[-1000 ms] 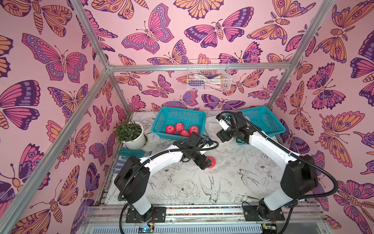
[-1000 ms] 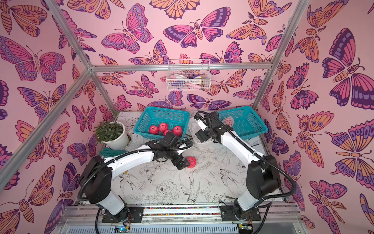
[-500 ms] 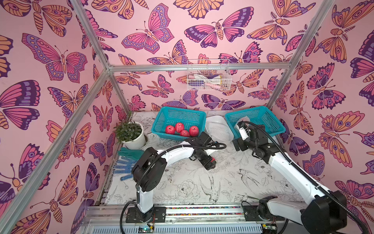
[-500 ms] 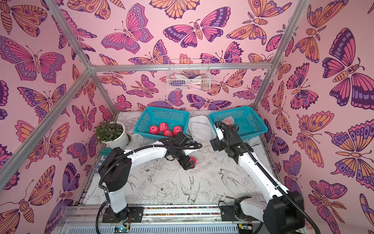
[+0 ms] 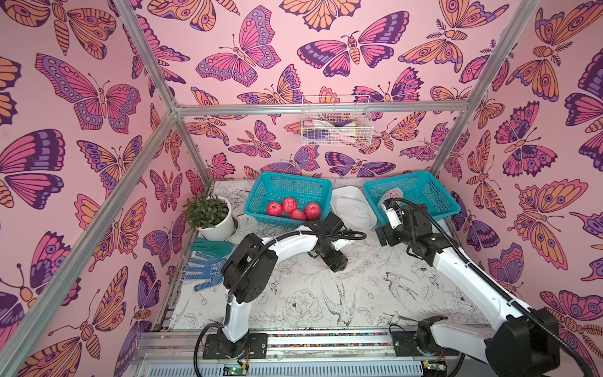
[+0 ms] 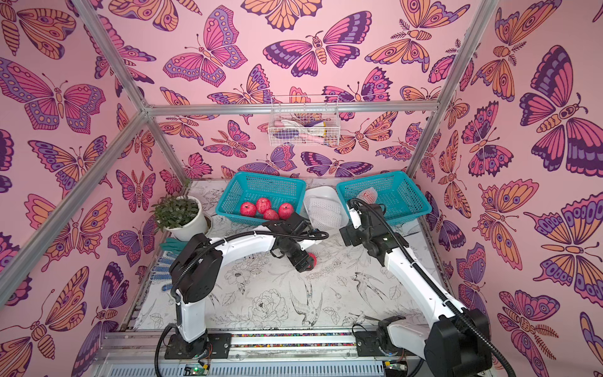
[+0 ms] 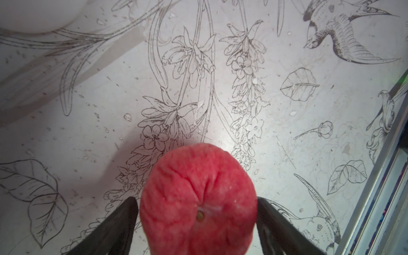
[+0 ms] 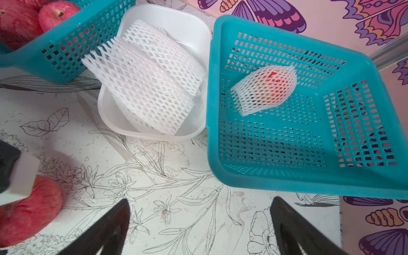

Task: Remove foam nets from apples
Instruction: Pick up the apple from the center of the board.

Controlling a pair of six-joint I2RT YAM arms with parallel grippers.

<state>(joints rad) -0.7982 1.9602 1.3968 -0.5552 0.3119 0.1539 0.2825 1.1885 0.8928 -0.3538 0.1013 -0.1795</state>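
Note:
A bare red apple [image 7: 198, 205] lies on the printed table. My left gripper [image 7: 196, 212] is closing around it, one black finger against each side; both top views show this gripper [image 5: 337, 264] [image 6: 305, 264] covering most of the apple [image 6: 312, 259]. My right gripper [image 8: 198, 220] is open over bare table in front of the right teal basket [image 8: 287, 183], also seen in a top view [image 5: 383, 236]. One apple in a foam net [image 8: 265, 88] [image 5: 391, 195] lies in that basket. Empty foam nets [image 8: 150, 77] [image 5: 350, 209] are piled in the white tray [image 8: 189, 28].
The left teal basket [image 5: 261, 192] holds several bare apples [image 5: 287, 209]. A potted plant [image 5: 210, 217], a green glove [image 5: 212, 248] and a blue dotted glove [image 5: 202, 271] lie at the table's left. A wire basket [image 5: 336, 127] hangs on the back wall.
My right arm has drawn away from the tray, toward the front of the right basket. My left gripper has moved over the bare apple and its jaws have narrowed around it.

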